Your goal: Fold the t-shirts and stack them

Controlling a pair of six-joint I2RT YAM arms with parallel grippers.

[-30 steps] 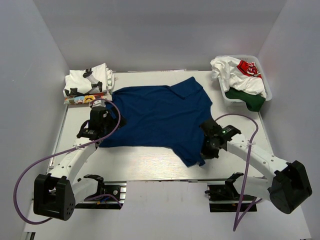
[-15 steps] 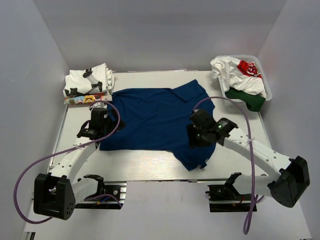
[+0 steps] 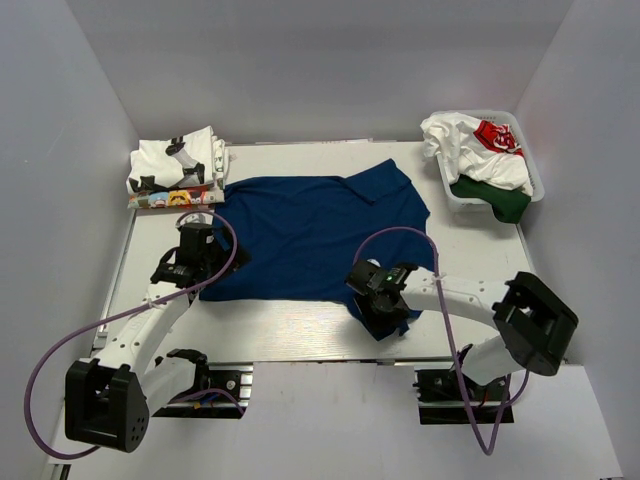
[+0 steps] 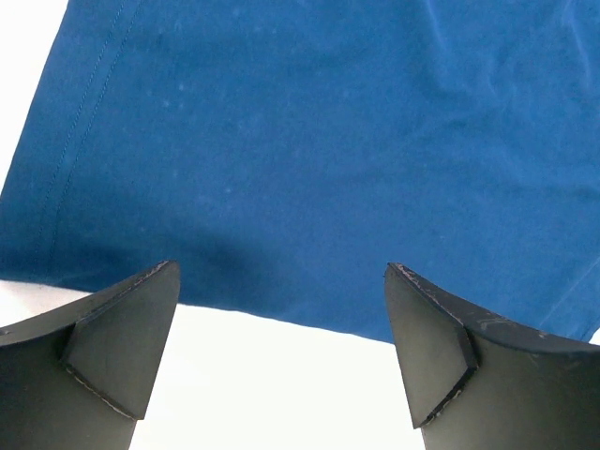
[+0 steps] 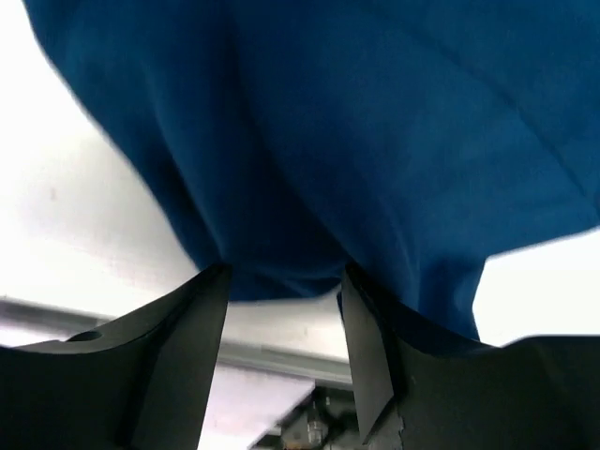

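The right end effector (image 5: pixel 281 281), closing on the blue t-shirt (image 3: pixel 300 230), has swung inward, likely starting the fold; the left end effector (image 4: pixel 281 272) hangs apart.

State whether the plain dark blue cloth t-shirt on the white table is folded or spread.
Spread: the dark blue t-shirt lies opened flat across the white table; only its sleeve at the right gripper is bunched.

The left end effector (image 4: pixel 281 309) — fingers spread wide — frames the dark blue t-shirt (image 4: pixel 309 159) edge (stitched hem at left) over the white desk (image 4: pixel 272 380).
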